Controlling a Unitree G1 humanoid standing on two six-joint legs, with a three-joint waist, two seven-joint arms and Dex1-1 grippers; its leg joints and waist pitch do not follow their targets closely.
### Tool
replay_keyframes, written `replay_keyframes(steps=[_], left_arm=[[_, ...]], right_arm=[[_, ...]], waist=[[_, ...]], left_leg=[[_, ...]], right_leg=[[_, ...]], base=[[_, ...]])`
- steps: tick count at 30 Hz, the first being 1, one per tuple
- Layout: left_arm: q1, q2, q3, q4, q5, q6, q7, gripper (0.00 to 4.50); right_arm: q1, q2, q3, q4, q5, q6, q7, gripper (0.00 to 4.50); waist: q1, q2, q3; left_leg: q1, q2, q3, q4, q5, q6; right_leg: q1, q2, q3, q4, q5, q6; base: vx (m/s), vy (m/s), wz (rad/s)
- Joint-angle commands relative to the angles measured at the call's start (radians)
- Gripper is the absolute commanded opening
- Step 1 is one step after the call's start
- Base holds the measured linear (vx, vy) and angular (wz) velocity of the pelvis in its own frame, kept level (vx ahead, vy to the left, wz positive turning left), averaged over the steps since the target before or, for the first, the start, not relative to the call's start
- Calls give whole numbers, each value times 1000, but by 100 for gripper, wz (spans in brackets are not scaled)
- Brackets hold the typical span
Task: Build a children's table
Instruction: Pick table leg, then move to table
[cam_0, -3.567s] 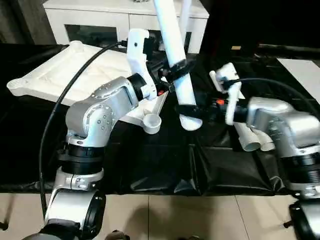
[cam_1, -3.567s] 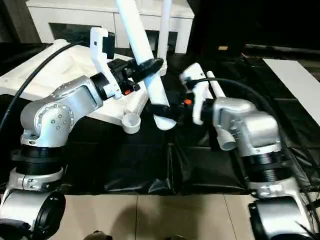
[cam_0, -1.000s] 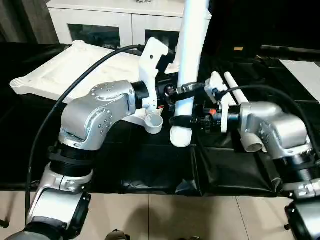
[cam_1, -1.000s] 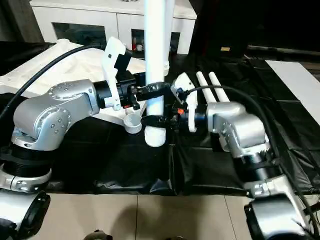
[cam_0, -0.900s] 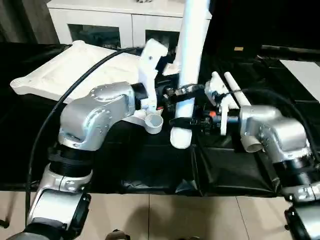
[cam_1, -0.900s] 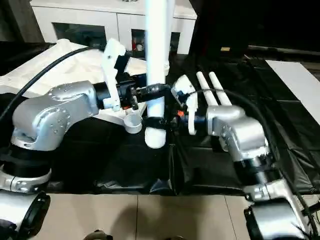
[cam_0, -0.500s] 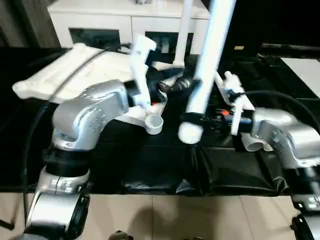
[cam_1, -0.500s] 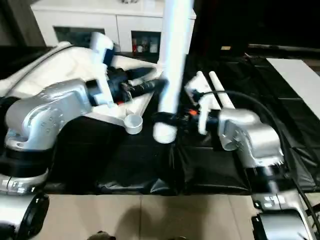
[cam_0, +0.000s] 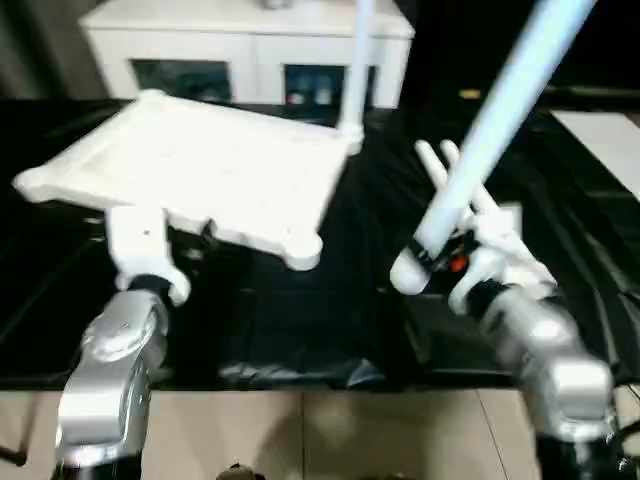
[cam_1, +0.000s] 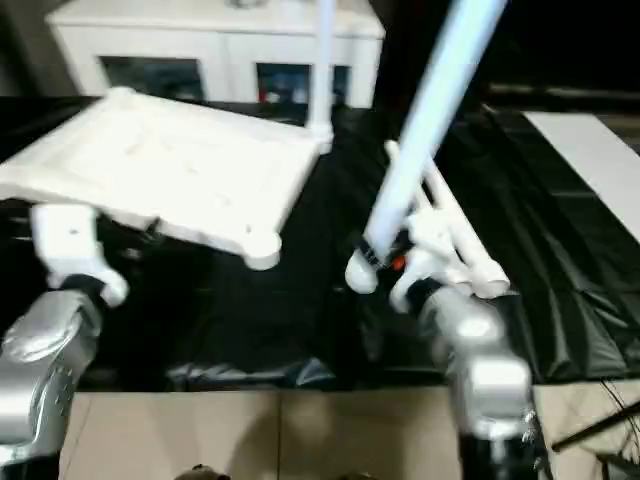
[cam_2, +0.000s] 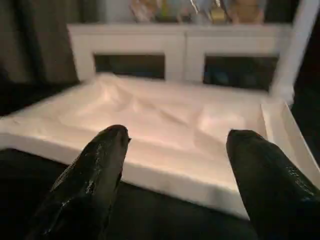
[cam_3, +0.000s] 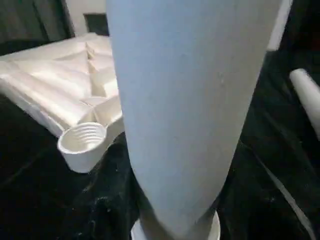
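Note:
The white tabletop (cam_0: 200, 170) lies underside up on the black cloth, one leg (cam_0: 355, 60) standing upright in its far right corner socket. My right gripper (cam_0: 432, 252) is shut on a long white leg (cam_0: 490, 130) near its thick end. That leg tilts up and to the right, its end hanging to the right of the near corner socket (cam_0: 302, 250), whose threads show in the right wrist view (cam_3: 82, 140). Two more legs (cam_0: 465, 185) lie behind my right gripper. My left gripper (cam_2: 177, 134) is open and holds nothing, drawn back at the near left, facing the tabletop's edge (cam_2: 165, 170).
A white cabinet with glass doors (cam_0: 250, 50) stands behind the black-draped work table (cam_0: 300, 320). A pale flat surface (cam_0: 600, 140) lies at the far right. Tiled floor (cam_0: 300, 440) runs along the table's front edge.
My left gripper has let go of the leg, opened, and swung back to the near left. My right gripper alone holds the leg, which has tipped over to the right.

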Motion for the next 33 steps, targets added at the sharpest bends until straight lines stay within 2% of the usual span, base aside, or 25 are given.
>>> replay_keyframes(steps=[1,5,7,8,9,10,11,12,13,14,15,16,17,18,20,22,23,24,26,28,29,30,31,32,33], left_arm=[[-1,-18,-35,23,22,-41,35,355],[-25,-31,-77,57,48,-65,26,355],[-35,-30,-95,74,69,-76,21,355],[-43,-27,-106,92,74,-81,11,355],[-47,-26,-111,105,86,-93,14,355],[-47,-26,-111,107,85,-94,14,355],[-50,-33,-109,119,75,-102,11,355],[-50,-33,-109,119,75,-102,11,355],[-52,-29,-113,124,79,-108,8,355],[-56,-26,-118,134,84,-115,10,355],[-57,-28,-118,137,84,-114,13,355],[-58,-28,-118,138,92,-114,18,355],[-59,-28,-119,139,99,-115,22,355],[-57,-31,-117,136,96,-113,21,355],[-54,-33,-120,134,94,-110,20,355],[-52,-37,-122,135,95,-113,19,355],[-49,-39,-125,135,100,-113,21,355],[-48,-38,-127,135,102,-113,23,355],[-50,-36,-132,139,104,-114,25,355],[-51,-37,-131,140,105,-115,24,355],[-52,-38,-128,141,107,-115,21,355],[-53,-38,-127,141,107,-115,20,355],[-53,-38,-126,142,107,-115,18,355],[-54,-38,-126,144,107,-115,16,355],[-55,-38,-127,145,108,-116,13,355]], right_arm=[[0,14,5,-15,-34,-46,-24,186],[-24,13,2,7,-40,-76,-11,186],[-42,0,-2,28,-30,-88,-21,186],[-55,-11,-5,37,-28,-98,-21,186],[-60,-14,-7,46,-32,-105,-20,186],[-61,-14,-7,47,-32,-106,-20,186],[-64,-17,-6,55,-44,-115,-17,186],[-64,-17,-6,55,-44,-115,-17,186],[-66,-17,-8,57,-47,-118,-16,186],[-70,-18,-11,64,-48,-121,-10,186],[-71,-18,-11,67,-46,-122,-6,186],[-70,-21,-6,68,-43,-124,2,186],[-69,-23,-3,70,-41,-126,7,186],[-65,-24,0,66,-39,-124,10,186],[-57,-27,13,66,-32,-120,15,186],[-54,-31,22,71,-33,-121,20,186],[-53,-31,28,77,-33,-119,27,186],[-53,-30,28,78,-31,-115,29,186],[-48,-25,29,81,-29,-104,32,186],[-46,-24,31,84,-31,-106,32,186],[-46,-22,30,86,-30,-110,27,186],[-45,-21,29,87,-29,-111,25,186],[-46,-17,23,88,-23,-111,20,186],[-48,-18,21,89,-23,-116,17,186],[-50,-15,10,89,-14,-113,10,186]], waist=[[-8,4,-54],[-26,14,-40],[-50,39,-16],[-16,49,-20],[15,52,-16],[8,26,-20],[-1,-30,-8],[9,-34,-11],[14,-21,-23],[15,-27,-35],[17,8,-53],[2,36,-68],[-37,43,-58],[-59,61,-65],[-80,47,-71],[-80,36,-61],[-35,-9,-85],[-10,-11,-84],[-4,14,-83],[-12,41,-86],[-68,74,-85],[-98,71,-104],[-91,66,-102],[-75,48,-80],[-77,41,-72]], left_leg=[[24,5,-11,-82,-448,-23],[69,3,-24,-86,-638,-33],[110,26,-38,-114,-840,-26],[-7,71,-35,-198,-965,-28],[27,69,6,-216,-1005,-6],[53,81,4,-197,-953,19],[134,-11,22,17,-692,-17],[84,-28,3,124,-461,41],[-3,-25,-34,148,-177,70],[-46,-2,-46,92,-186,85],[-22,1,-40,27,-180,99],[46,11,-31,-12,-200,72],[71,52,-88,-71,-349,87],[137,82,-126,-92,-464,110],[167,90,-151,-92,-405,232],[145,63,-128,-82,-346,306],[-15,-57,-28,11,-195,283],[-60,-56,-35,52,-105,259],[-105,-57,-61,26,55,338],[-75,-51,-75,2,73,357],[116,-23,-219,-38,86,563],[200,26,-324,-27,192,700],[192,29,-338,-23,248,706],[138,14,-315,-44,221,608],[124,41,-247,-54,142,523]], right_leg=[[24,-37,18,-111,-568,-10],[23,-25,-14,-145,-713,38],[44,20,-96,-167,-693,45],[174,-3,-62,115,-361,-18],[139,7,-43,137,-297,-36],[136,-11,12,139,-414,-24],[23,-97,53,-129,-1062,-9],[55,-188,45,-170,-1219,-4],[132,-225,54,-162,-1205,-4],[178,-203,37,-128,-1014,-47],[195,-148,-13,-113,-758,-107],[162,-91,-23,-93,-619,-130],[119,-20,-42,-21,-425,-150],[81,-14,-39,21,-279,-165],[48,-22,-20,51,-148,-136],[53,-40,-3,30,-104,-135],[222,-93,73,-54,26,-184],[254,-136,109,-82,0,-185],[274,-110,-14,-94,6,-82],[264,-88,-45,-92,-11,-51],[132,50,-101,27,-196,-16],[34,49,-55,113,-347,0],[9,40,-31,132,-337,6],[-9,25,28,160,-234,64],[-13,11,46,155,-163,67]], base=[[0,0,0],[0,0,0],[-41,12,-7],[-82,24,-15],[-53,-13,-5],[55,-98,-2],[55,-98,-2],[79,-69,-17],[91,25,2],[91,25,2],[96,35,37],[41,16,28],[41,16,28],[68,17,7],[120,16,5],[104,-14,2],[84,-15,2],[83,-12,7],[110,-13,13],[147,-5,45],[179,-12,55],[185,-34,56],[101,-40,55],[101,-40,55],[66,-40,50]])
